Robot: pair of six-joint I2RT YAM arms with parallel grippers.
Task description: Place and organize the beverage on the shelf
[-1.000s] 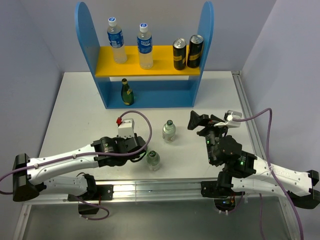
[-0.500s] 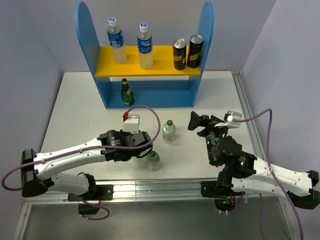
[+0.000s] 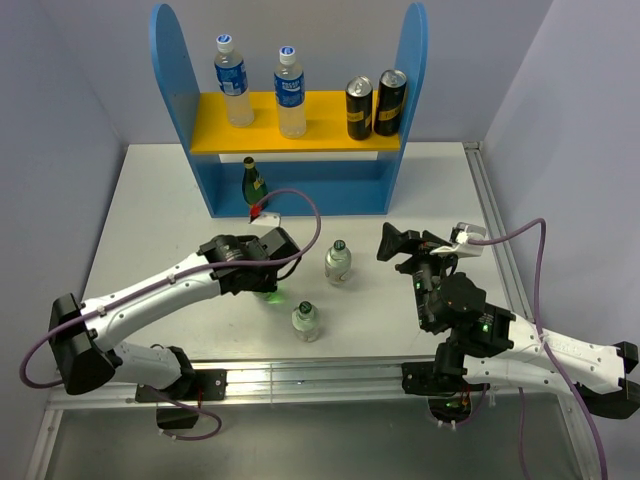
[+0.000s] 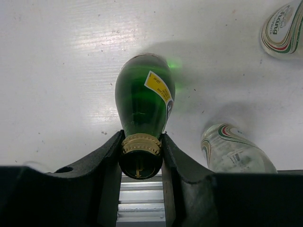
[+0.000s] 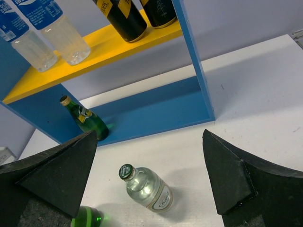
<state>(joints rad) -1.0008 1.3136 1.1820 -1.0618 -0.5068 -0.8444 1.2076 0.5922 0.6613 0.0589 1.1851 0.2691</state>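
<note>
My left gripper (image 3: 268, 282) is shut on the gold-capped neck of a dark green bottle (image 4: 143, 97), which stands upright under it at mid-table; a little of the bottle's green shows in the top view (image 3: 273, 293). My right gripper (image 3: 400, 245) is open and empty, pointing toward the shelf (image 3: 320, 135). Two short clear bottles stand on the table, one in the middle (image 3: 338, 262) and one nearer the front (image 3: 306, 320). Two blue-labelled bottles (image 3: 232, 82) (image 3: 290, 92) stand on the yellow board. A second green bottle (image 3: 254, 185) stands on the blue base at the left.
Two black-and-gold cans (image 3: 359, 108) (image 3: 390, 102) stand at the right of the yellow board. The blue base (image 5: 156, 111) is bare to the right of the green bottle. The near clear bottle (image 4: 234, 149) stands close beside my left gripper. A metal rail runs along the table's front edge.
My left arm has swung away from the front clear bottle toward the shelf, carrying the green bottle. The right arm has not moved.
</note>
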